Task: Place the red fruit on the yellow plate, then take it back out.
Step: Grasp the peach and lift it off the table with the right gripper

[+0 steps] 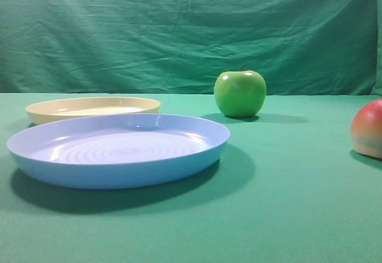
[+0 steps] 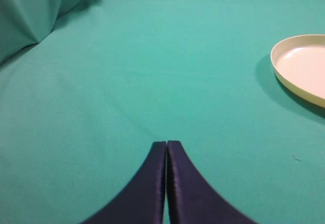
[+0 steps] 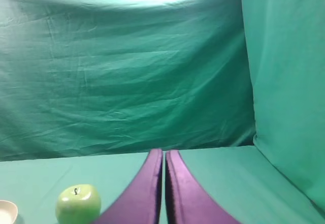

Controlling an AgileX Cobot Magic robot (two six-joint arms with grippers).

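Both end effectors, left (image 2: 166, 148) and right (image 3: 163, 155), are closed with fingers pressed together, holding nothing. Red fruit (image 1: 368, 128), red above and orange-yellow below, sits at the desk's (image 1: 286, 203) right edge, well apart from the yellow plate (image 1: 92, 108).

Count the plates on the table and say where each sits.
2. The blue plate lies front left; the yellow plate sits just behind it, further left. Others may lie outside the views.
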